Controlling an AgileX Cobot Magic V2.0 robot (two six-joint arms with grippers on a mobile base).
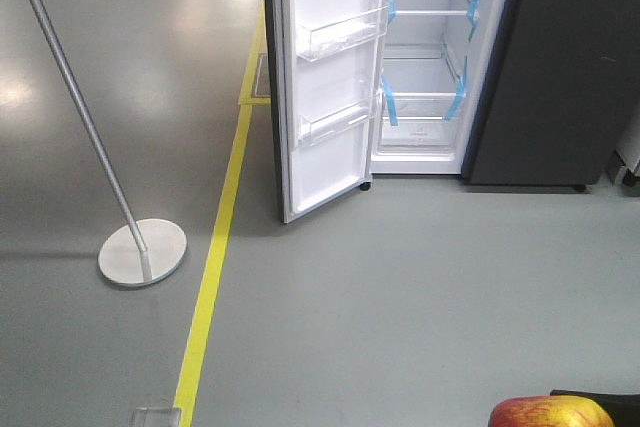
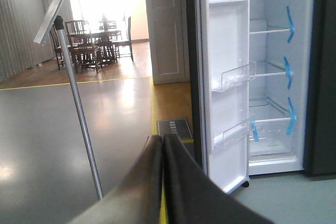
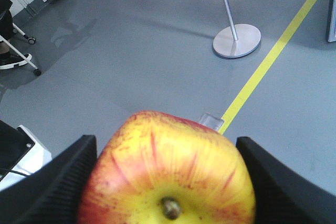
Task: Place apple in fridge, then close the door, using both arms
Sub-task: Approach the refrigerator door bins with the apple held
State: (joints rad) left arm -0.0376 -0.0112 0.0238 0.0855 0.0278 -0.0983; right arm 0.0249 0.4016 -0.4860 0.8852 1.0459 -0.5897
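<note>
Ribbed black right fingers (image 3: pixel 52 182) clamp the round red-yellow apple (image 3: pixel 168 171); smooth left fingers (image 2: pixel 184 187) meet, empty.

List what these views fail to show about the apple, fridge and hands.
- Apple: the front view's bottom edge cuts off all but its top.
- Fridge: its top is cut by the front view's upper edge; the open door hides the interior's left side.
- Left hand: absent from the front view.
- Right hand: only finger pads show, right wrist view.
</note>
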